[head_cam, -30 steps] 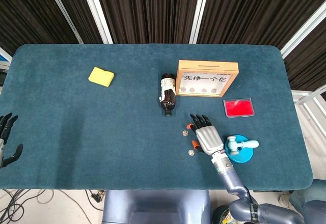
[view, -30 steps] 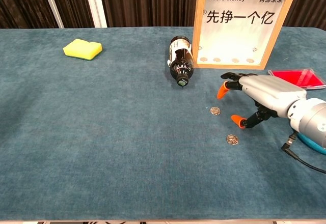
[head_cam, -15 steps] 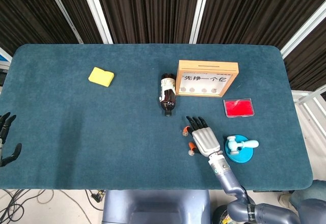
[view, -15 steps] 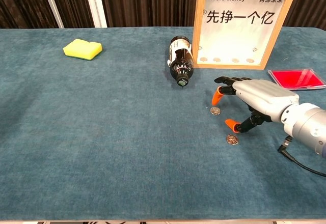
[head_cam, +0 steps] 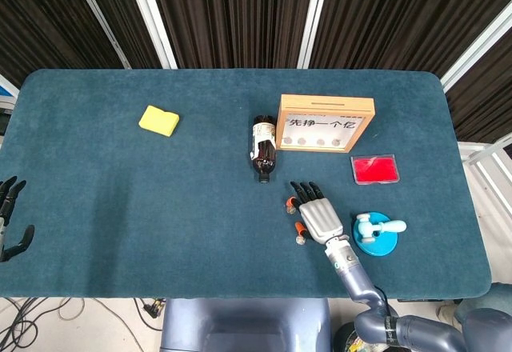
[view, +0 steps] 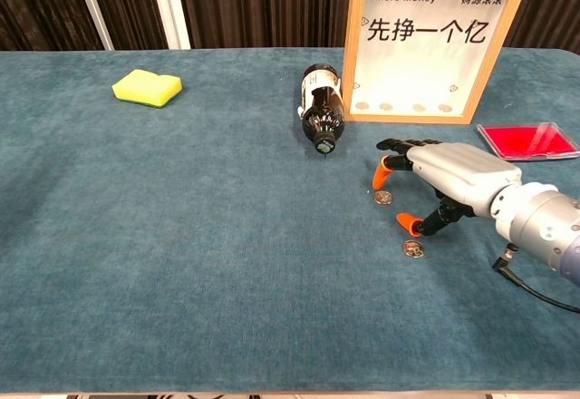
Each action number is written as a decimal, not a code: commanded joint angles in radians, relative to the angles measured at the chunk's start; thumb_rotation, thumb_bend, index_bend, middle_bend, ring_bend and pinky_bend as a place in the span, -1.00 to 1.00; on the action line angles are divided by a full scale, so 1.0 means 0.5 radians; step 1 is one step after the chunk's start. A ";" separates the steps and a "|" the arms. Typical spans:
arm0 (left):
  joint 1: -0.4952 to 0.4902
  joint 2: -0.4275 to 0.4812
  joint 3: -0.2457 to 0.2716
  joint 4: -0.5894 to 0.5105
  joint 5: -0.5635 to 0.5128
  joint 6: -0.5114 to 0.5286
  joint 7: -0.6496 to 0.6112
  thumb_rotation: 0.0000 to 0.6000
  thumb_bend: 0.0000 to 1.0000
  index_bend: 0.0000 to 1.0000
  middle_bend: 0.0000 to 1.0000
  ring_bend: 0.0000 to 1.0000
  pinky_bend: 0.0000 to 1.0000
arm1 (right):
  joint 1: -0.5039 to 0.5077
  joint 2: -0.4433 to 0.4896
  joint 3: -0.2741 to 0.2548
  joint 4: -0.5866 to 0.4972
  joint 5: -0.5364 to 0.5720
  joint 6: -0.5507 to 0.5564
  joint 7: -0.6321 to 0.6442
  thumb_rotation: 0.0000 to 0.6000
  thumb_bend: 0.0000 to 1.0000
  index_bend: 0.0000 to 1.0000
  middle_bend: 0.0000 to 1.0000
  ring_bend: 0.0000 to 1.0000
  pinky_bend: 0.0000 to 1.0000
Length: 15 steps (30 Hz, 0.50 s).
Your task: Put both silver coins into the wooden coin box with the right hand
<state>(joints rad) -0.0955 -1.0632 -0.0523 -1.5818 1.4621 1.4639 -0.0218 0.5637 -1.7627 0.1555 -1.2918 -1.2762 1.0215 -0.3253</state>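
Two silver coins lie on the blue cloth: the farther coin (view: 383, 197) and the nearer coin (view: 413, 248) (head_cam: 300, 240). My right hand (view: 450, 175) (head_cam: 318, 214) hovers palm-down just right of them, fingers spread, holding nothing. One orange fingertip (view: 381, 175) hangs just above the farther coin, and the orange thumb tip (view: 408, 227) is close above the nearer one. The wooden coin box (view: 353, 45) (head_cam: 326, 100) stands upright behind the hand. My left hand (head_cam: 10, 222) hovers with fingers apart at the table's left edge, shown only in the head view.
A brown bottle (view: 323, 109) (head_cam: 263, 148) lies on its side left of the box. A red flat case (view: 527, 141) sits to the right, and a blue round stand (head_cam: 378, 234) is beside my right wrist. A yellow sponge (view: 147, 87) lies at the far left.
My right hand has slid left toward the coins; its orange fingertips now sit closer over both coins. The coins and the left hand have not moved.
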 commanded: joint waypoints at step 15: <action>0.000 0.001 -0.002 0.002 -0.002 -0.001 0.001 1.00 -0.21 -0.93 -1.00 -1.00 -1.00 | 0.017 -0.021 0.000 0.044 0.016 0.004 0.026 1.00 -0.05 -0.30 -1.00 -1.00 -1.00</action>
<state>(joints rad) -0.0956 -1.0629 -0.0532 -1.5808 1.4610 1.4634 -0.0215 0.5721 -1.7731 0.1556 -1.2699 -1.2681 1.0234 -0.3119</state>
